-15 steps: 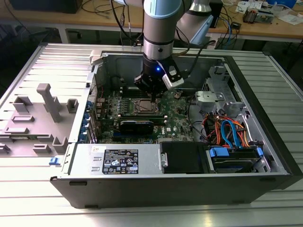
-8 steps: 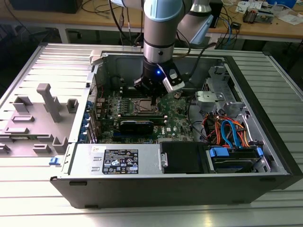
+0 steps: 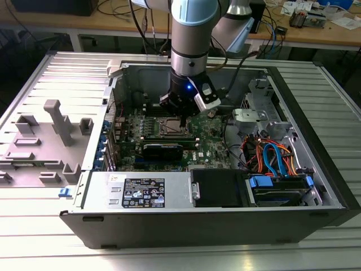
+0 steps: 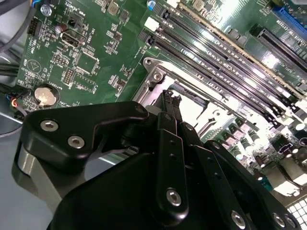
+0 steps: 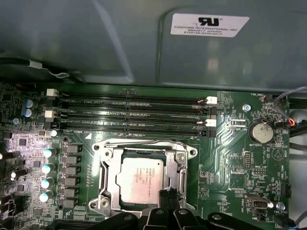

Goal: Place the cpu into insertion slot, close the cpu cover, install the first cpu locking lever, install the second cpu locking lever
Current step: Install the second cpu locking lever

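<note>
In the first wrist view, the flat silver square cpu (image 5: 140, 182) sits in the dark socket, the insertion slot (image 5: 109, 162), with the thin silver cpu cover (image 5: 178, 167) down around it. The black gripper (image 5: 168, 195), fingers together, touches the cover's edge.

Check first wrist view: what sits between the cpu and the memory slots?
In the first wrist view, the top bar of the cpu cover and a strip of green board lie between the cpu and the memory slots.

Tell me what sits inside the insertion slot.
The cpu lies in the insertion slot, framed by the cpu cover. The end effector hides the slot's near edge.
</note>
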Motion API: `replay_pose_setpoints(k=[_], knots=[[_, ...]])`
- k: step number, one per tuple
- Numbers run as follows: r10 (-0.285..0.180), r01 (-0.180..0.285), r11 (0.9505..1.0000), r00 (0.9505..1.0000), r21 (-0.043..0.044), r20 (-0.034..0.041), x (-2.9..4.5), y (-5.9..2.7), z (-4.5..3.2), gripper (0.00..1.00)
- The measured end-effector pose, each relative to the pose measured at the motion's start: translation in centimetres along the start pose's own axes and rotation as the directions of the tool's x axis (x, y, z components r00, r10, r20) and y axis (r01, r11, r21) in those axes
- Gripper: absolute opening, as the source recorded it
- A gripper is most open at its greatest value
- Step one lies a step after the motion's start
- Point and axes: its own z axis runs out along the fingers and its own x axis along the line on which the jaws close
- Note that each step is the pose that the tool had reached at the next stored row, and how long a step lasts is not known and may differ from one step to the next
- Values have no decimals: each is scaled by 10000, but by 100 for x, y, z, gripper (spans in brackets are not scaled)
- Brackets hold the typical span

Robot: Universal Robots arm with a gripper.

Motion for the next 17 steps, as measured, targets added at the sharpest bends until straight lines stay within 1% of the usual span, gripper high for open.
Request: replay_pose_setpoints(k=[3,5,12,15,17], knots=[[-1,1,10000,10000,0,-1,-1,-1,-96,11],[-1,1,10000,10000,0,0,0,-14,-99,11],[0,0,10000,10000,1,-1,7,-140,-105,11],[2,-2,10000,10000,1,-1,8,-162,-130,11],[1,-1,10000,10000,0,-2,8,-168,-167,11]])
